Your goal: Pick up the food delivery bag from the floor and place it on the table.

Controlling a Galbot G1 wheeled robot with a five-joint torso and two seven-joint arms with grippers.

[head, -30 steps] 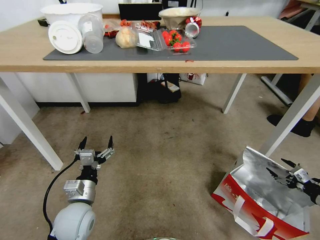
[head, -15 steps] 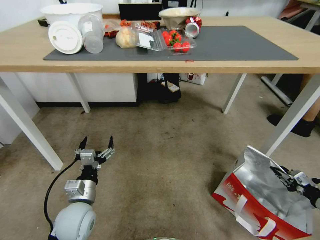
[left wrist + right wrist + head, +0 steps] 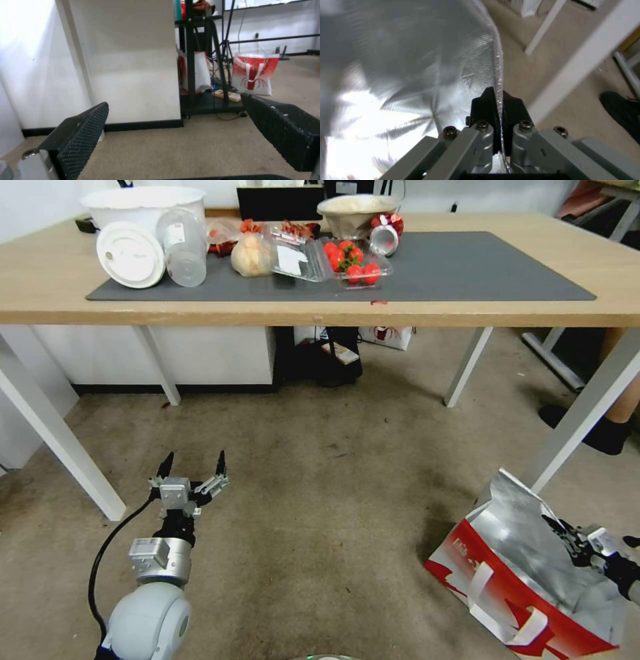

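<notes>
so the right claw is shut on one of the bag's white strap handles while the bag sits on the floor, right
Not quite. The right claw is shut on the silver foil rim of the food delivery bag, not on a strap handle; the right wrist view shows the edge pinched between its fingers. The bag does sit on the floor.

No readable writing anywhere. White lettering on the food delivery bag (image 3: 527,587) red panel is too small to make out. The label on the plastic cup (image 3: 181,247) is illegible. A far bag (image 3: 254,74) bears a red crayfish drawing.
</notes>
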